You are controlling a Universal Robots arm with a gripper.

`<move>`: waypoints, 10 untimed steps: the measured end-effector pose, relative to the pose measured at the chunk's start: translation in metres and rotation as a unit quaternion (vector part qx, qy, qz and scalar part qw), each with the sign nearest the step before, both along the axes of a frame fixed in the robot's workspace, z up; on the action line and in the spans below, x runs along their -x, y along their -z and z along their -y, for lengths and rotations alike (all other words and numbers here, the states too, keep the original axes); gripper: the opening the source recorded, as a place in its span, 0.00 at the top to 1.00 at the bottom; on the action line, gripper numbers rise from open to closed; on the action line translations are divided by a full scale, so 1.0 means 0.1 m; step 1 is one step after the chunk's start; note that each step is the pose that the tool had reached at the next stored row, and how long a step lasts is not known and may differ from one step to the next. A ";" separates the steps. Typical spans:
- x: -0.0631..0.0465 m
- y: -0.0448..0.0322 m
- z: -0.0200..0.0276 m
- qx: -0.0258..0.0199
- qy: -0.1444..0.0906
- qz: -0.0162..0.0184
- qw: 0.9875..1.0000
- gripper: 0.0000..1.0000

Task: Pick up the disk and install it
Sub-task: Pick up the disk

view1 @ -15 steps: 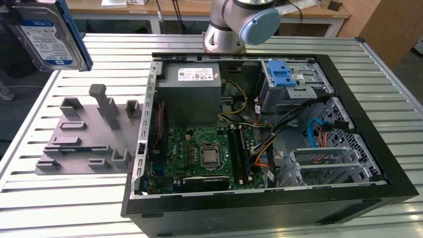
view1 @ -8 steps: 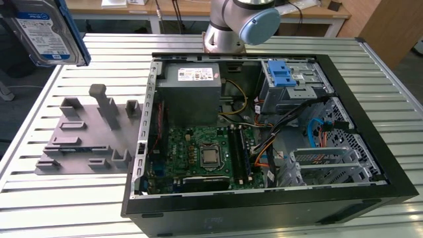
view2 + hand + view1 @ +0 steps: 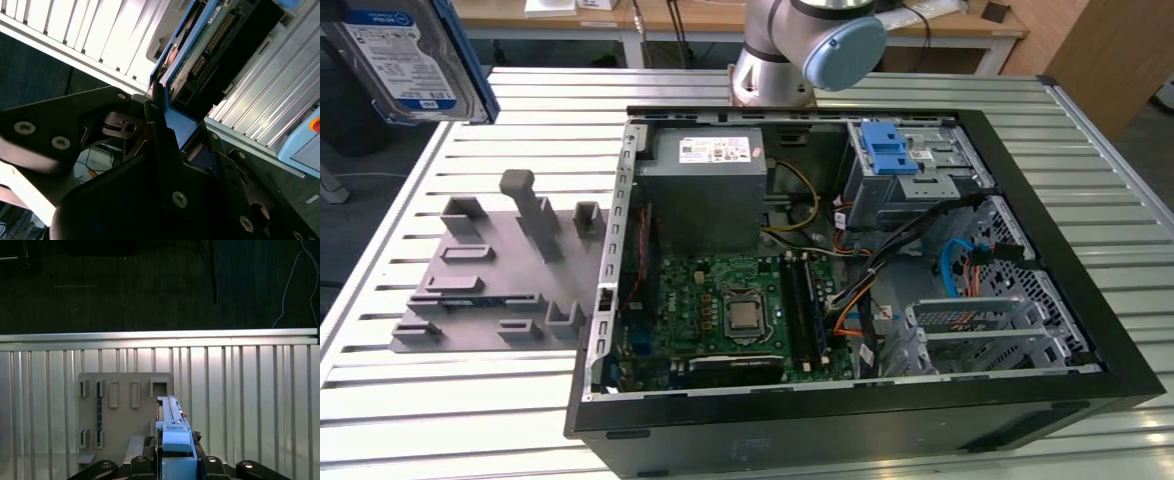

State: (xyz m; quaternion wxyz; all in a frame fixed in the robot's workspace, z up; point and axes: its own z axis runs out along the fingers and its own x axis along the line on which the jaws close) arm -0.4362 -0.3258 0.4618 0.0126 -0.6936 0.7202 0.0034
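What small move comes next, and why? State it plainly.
Probably carry the disk sideways toward the open case. The tool grips it clear of the grey holder at the exterior view's left, while the drive cage sits at that view's right.

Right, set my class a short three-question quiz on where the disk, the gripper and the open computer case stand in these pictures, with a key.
1. True or false: the disk lies inside the computer case.
2. Multiple choice: what does the gripper hold? A) the disk B) a cable C) nothing
3. Short answer: in the exterior view, on which side of the computer case does the grey holder sit on the table?

Key:
1. False. It is up in the air, at the exterior view's upper left, clear of the case.
2. A. In both wrist views the fingers clamp its blue-railed end.
3. The exterior view's left.
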 end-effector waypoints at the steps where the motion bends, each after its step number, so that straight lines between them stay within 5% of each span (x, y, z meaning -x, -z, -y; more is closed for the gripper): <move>1: 0.00 -0.012 0.000 0.000 0.000 0.000 1.000 0.64; 10: 0.00 -0.148 0.000 -0.002 -0.005 0.000 1.000 0.64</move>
